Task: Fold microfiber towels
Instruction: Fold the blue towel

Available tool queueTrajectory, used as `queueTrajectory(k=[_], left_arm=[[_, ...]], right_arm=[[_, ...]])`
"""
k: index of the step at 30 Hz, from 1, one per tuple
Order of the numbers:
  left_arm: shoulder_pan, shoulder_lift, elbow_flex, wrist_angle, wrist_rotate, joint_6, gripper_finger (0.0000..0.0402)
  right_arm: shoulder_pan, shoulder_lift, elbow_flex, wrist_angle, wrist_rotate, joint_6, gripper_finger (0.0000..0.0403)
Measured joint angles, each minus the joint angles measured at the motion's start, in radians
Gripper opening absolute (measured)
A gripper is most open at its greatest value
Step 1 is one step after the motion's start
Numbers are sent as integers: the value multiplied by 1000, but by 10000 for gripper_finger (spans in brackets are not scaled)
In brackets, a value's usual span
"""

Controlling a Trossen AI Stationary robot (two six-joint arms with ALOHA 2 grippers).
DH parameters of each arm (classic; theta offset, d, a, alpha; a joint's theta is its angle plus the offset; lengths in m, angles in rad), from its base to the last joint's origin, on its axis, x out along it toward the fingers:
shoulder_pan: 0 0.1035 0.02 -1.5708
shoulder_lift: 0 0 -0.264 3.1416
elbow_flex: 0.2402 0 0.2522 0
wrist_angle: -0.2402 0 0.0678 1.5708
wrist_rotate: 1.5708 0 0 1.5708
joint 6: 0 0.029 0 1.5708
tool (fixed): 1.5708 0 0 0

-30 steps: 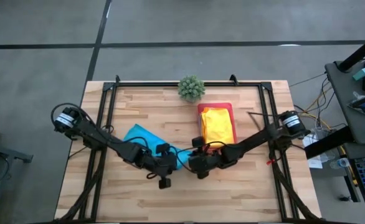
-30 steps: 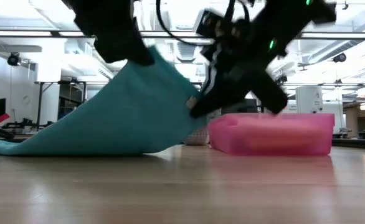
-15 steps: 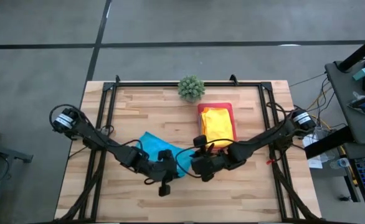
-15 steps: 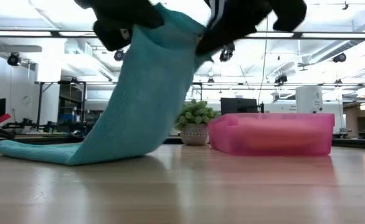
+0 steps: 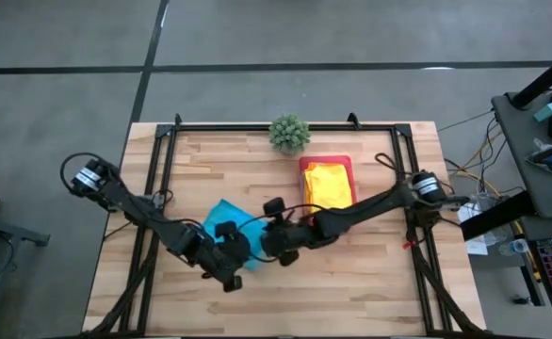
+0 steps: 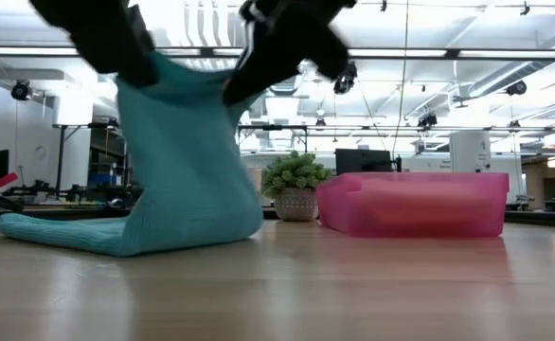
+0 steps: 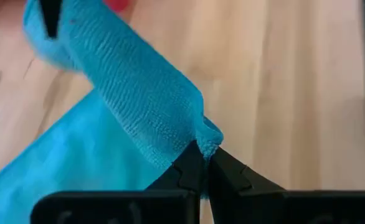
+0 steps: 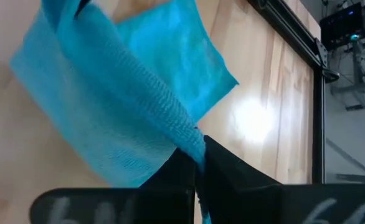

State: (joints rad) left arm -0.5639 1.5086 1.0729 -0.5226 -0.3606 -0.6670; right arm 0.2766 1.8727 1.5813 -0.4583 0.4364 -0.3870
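Right now your left end effector [image 7: 202, 163] is pinching one corner of the turquoise towel [image 5: 227, 218], and your right end effector [image 8: 197, 163] is clamped on the neighbouring corner, so the edge between them hangs lifted over the middle of the bench [image 5: 351, 282]. You can see the cloth draping down, its far end lying flat on the wood. Beyond it, the yellow towel [image 5: 329, 185] sits in the pink tray [image 6: 412, 203], beside the potted plant [image 5: 289, 133].
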Motion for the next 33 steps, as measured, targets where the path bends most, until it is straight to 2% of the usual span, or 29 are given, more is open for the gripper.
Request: queueTrajectory(k=[9,18,25,33], left_arm=[[-7,-10,0,-282,-2,-163,0],[-7,-9,-2,-513,4,-247,0],[-7,-8,-56,-516,8,-259,0],[-5,-8,-102,-512,12,-298,0]], right_arm=[[-84,137,137,-1,-70,-90,9],[-136,292,312,-10,-70,-185,9],[-168,369,418,-12,-73,-221,9],[-185,416,443,23,-81,-235,8]])
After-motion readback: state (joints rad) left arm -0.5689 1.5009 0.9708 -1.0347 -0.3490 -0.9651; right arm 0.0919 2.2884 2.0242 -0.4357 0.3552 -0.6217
